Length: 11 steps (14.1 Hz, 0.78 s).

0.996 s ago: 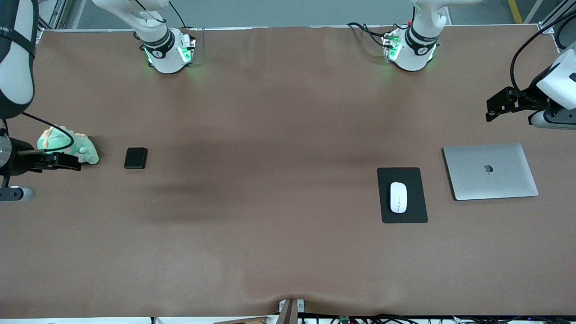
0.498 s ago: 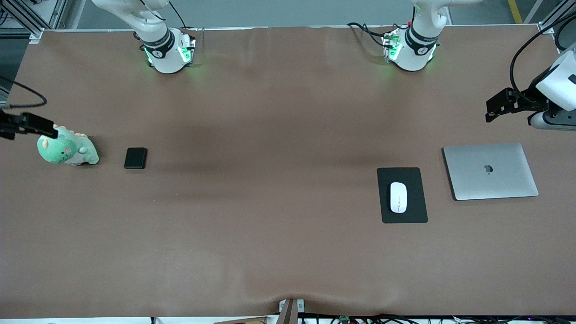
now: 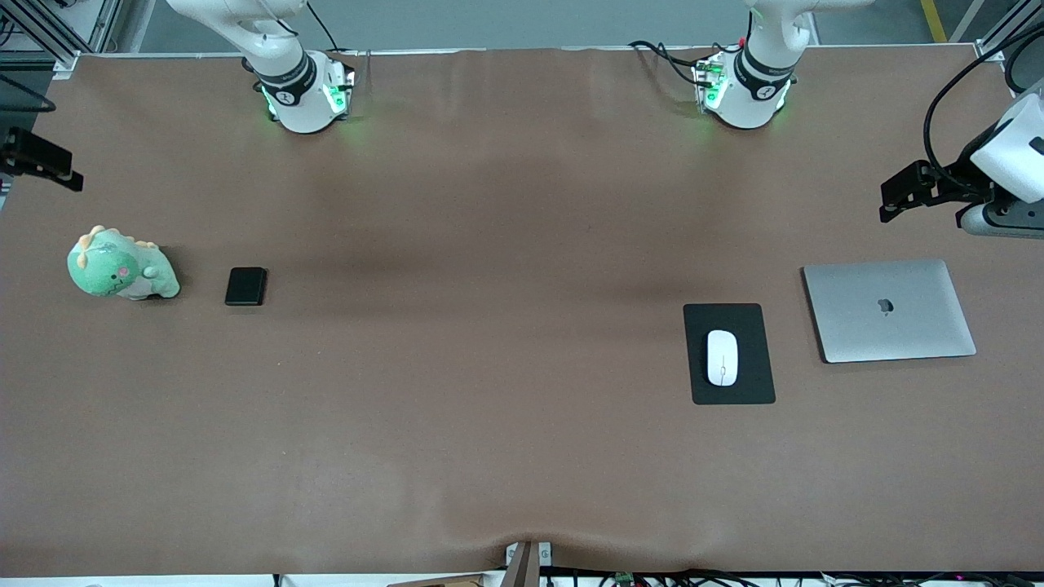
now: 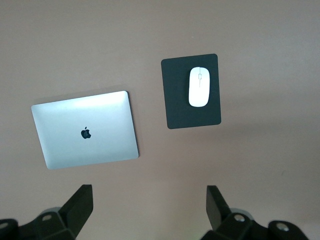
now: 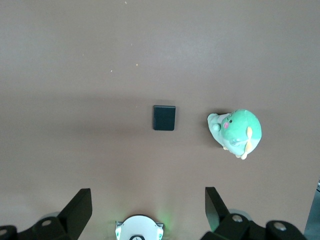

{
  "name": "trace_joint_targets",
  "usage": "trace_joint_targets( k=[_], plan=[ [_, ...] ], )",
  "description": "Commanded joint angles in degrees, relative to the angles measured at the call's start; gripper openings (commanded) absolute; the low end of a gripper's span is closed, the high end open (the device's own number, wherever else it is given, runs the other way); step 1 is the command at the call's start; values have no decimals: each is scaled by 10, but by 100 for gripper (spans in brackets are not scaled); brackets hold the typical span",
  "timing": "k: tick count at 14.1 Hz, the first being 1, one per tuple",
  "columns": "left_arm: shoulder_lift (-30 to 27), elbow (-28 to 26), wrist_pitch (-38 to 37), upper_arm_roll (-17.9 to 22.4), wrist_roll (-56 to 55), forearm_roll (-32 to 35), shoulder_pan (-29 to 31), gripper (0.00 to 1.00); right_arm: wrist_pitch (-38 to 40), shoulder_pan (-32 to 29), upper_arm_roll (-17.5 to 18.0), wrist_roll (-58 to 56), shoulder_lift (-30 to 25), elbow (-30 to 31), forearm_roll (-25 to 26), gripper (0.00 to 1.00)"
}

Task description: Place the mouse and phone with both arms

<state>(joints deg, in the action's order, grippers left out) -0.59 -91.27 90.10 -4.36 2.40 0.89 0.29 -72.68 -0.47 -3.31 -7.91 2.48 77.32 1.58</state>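
Your left gripper [image 4: 147, 210] hangs spread over the laptop [image 3: 889, 310]; your right gripper [image 5: 145, 210], also spread, hangs over the phone [image 3: 245, 286]. The glossy mouse [image 3: 722, 357] on its pad [image 3: 750, 383] looks slippery: pinch its long sides.

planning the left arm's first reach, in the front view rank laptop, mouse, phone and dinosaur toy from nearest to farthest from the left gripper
From the left gripper:
1. laptop, almost beneath it.
2. mouse, on the mouse pad beside the laptop.
3. phone, toward the right arm's end.
4. dinosaur toy, beside the phone, at that end.
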Motion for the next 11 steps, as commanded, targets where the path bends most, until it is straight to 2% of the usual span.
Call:
trace_joint_targets(
  k=[1,4,9,11],
  plan=[
    [3,6,1,-2,-1,3,3,100,-28,7,-6,-14,-63,78,-7,100],
    [3,5,1,-2,-1,4,3,100,-81,5,-8,-49,-119,160,-7,100],
    [3,4,1,-2,-3,4,3,100,-84,5,-9,-54,-96,124,-7,100],
    [3,5,1,-2,-3,4,3,100,-83,2,-11,-90,-76,101,-4,100]
  ],
)
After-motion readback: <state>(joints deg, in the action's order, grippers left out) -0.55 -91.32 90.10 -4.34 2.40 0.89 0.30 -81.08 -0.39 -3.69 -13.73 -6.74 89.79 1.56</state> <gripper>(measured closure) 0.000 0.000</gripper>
